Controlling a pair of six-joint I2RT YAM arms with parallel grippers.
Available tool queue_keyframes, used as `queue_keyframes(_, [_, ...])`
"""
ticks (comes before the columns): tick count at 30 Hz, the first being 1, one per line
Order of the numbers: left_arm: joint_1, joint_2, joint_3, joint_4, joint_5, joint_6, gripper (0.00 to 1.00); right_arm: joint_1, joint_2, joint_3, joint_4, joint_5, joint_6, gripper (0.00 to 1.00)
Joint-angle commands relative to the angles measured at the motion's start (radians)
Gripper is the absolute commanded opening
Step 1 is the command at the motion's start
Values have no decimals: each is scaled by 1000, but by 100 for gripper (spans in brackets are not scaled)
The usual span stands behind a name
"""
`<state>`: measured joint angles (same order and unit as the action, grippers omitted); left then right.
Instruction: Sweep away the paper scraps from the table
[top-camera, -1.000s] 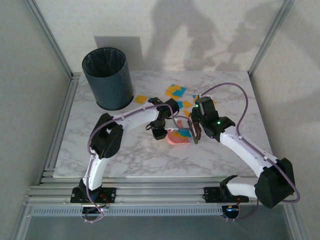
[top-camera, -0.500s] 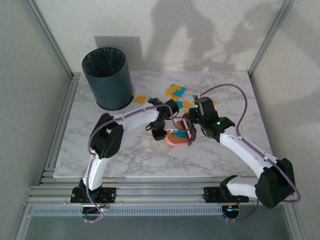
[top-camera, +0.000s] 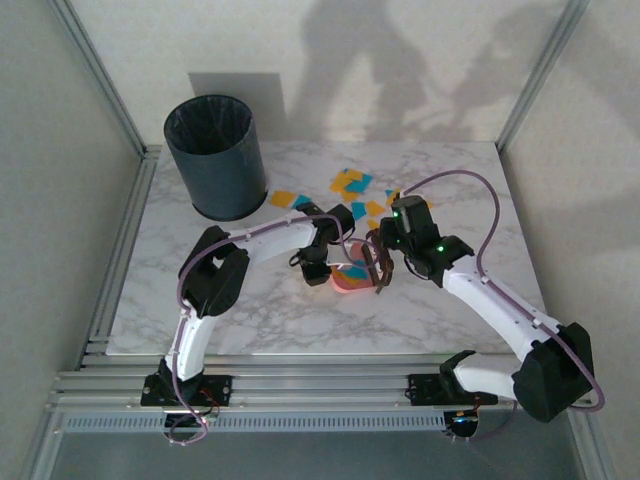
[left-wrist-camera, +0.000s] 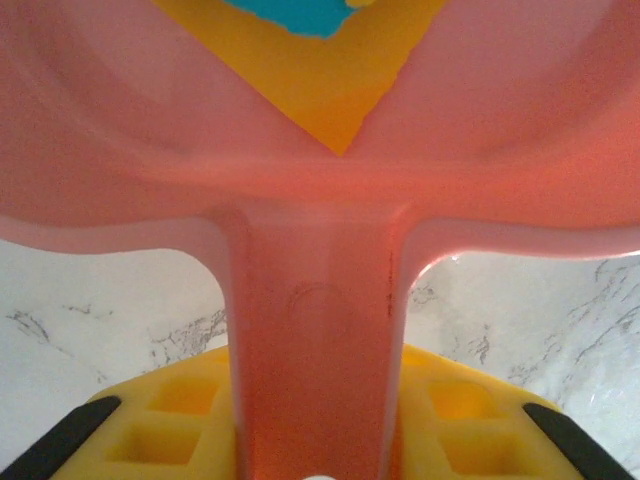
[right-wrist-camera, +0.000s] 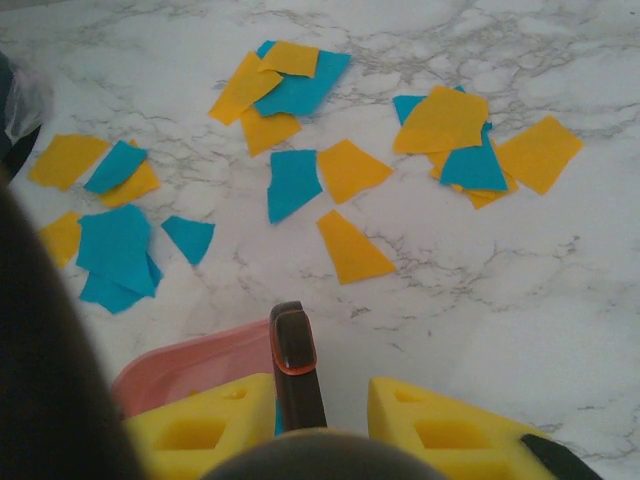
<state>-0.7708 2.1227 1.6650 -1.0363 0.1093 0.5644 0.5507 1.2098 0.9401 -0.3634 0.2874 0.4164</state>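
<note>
Orange-yellow and teal paper scraps (top-camera: 352, 183) lie scattered on the white marble table (top-camera: 163, 305) behind the arms; the right wrist view shows several of these scraps (right-wrist-camera: 350, 170) ahead of the fingers. My left gripper (top-camera: 322, 262) is shut on the handle (left-wrist-camera: 315, 330) of a pink dustpan (top-camera: 352, 278). An orange scrap (left-wrist-camera: 330, 90) and a teal one lie in the pan. My right gripper (top-camera: 388, 258) is shut on a dark brush (top-camera: 379, 268), whose handle (right-wrist-camera: 292, 360) stands between the yellow fingers beside the pan's rim (right-wrist-camera: 190, 365).
A dark round bin (top-camera: 215, 155) with a black liner stands at the table's back left corner. Aluminium rails (top-camera: 300, 385) run along the near edge. The front part of the table is bare marble.
My right gripper still holds the brush at the dustpan's open side. The left gripper and pan have barely shifted.
</note>
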Motion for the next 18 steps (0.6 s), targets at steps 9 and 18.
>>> queue_keyframes(9, [16,-88,-106,33,42,-26,0,-20,-115,-24,-39,32,56,0])
queue_keyframes(18, [54,-149,-133,97,78,-96,0,-120,-206,-15,-157,85,28,0])
